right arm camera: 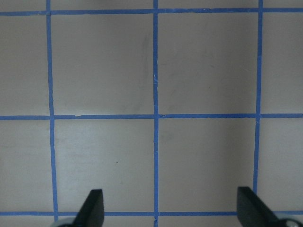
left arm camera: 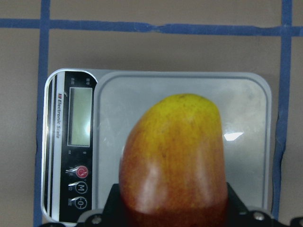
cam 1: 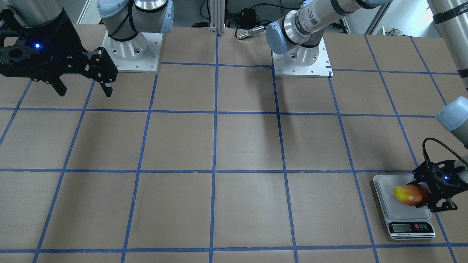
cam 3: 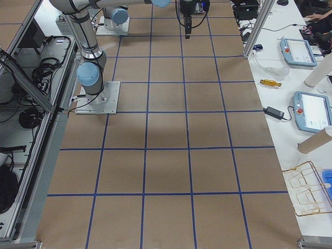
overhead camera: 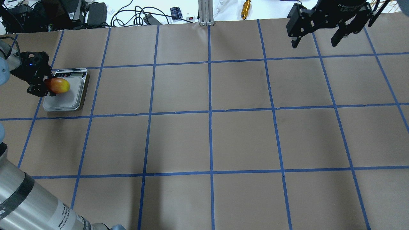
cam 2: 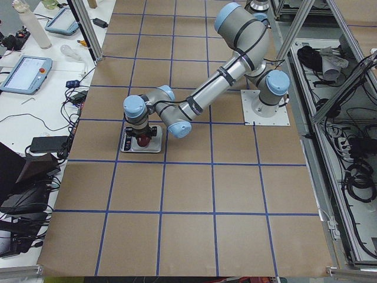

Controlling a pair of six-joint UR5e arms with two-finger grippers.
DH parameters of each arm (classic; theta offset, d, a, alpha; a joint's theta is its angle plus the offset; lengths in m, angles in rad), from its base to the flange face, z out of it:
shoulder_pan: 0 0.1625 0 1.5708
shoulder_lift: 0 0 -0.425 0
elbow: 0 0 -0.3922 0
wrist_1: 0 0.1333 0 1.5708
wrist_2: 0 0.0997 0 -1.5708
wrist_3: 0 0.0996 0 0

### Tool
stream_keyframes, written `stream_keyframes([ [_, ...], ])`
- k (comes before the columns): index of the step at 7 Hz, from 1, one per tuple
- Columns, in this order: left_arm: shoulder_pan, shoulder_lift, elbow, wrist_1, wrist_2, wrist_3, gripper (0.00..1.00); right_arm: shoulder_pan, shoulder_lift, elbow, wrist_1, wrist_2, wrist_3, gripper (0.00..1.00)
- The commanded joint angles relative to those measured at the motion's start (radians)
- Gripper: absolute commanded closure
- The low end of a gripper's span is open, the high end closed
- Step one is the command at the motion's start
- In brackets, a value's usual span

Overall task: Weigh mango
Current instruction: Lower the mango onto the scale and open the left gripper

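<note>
The mango (cam 1: 408, 194), yellow at one end and orange-red at the other, is over the grey platform of the kitchen scale (cam 1: 396, 215) at the table's edge. My left gripper (cam 1: 430, 193) is opening around the mango's red end. The overhead view shows the mango (overhead camera: 57, 85) over the scale (overhead camera: 67, 100) with the left gripper (overhead camera: 44, 87) beside it. In the left wrist view the mango (left arm camera: 173, 156) fills the middle above the scale (left arm camera: 246, 123). I cannot tell whether it touches the platform. My right gripper (cam 1: 84, 90) is open and empty, raised at the far side.
Brown paper with a blue tape grid covers the table (overhead camera: 211, 127). The two arm bases (cam 1: 133, 51) stand on white plates at the robot's side. Cables and a brass part (overhead camera: 246, 5) lie beyond the table's edge.
</note>
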Motion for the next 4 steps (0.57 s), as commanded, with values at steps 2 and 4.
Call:
stream_keyframes([
  [2,-0.003,0.013,0.002,0.005,-0.002,-0.021,0.00,0.000,0.000,0.000,0.000,0.000,0.000,0.00],
  [4,-0.018,0.137,-0.001,-0.088,0.012,-0.170,0.00,-0.001,0.000,0.000,0.000,0.000,0.000,0.00],
])
